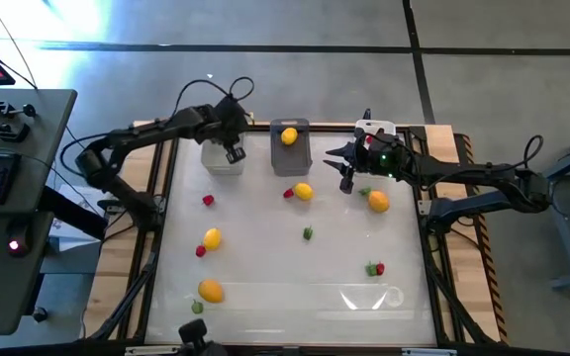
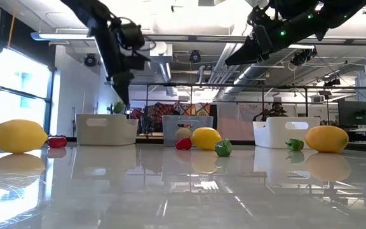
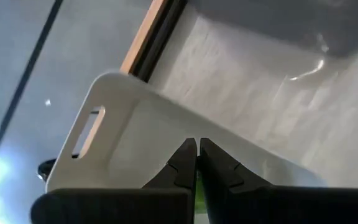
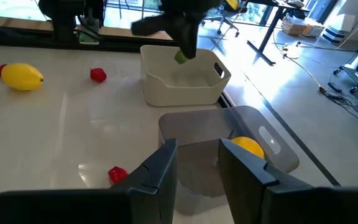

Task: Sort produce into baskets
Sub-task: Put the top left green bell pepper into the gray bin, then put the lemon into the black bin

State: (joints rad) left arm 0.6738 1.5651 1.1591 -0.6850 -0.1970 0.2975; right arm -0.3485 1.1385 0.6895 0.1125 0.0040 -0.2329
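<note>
The left gripper (image 1: 234, 153) has its fingers pinched nearly together on a small green bit (image 4: 182, 56), which hangs just above the left white tub (image 1: 222, 155); from the left wrist the green barely shows between the tips, so it looks held, though I can't be sure how firmly. That white tub is the landmark. Just beside it stands the grey tub (image 1: 291, 145) with a lemon (image 1: 289, 135) inside, and past that the other white tub (image 1: 375, 130). The right gripper (image 1: 347, 166) hovers near the grey tub on the far side from the left white one, fingers a little apart and empty. On the table (image 1: 285, 287) in front of the left white tub lie a red berry (image 1: 208, 200) and a lemon (image 1: 212, 237), with nothing blocking the tub's open top.
</note>
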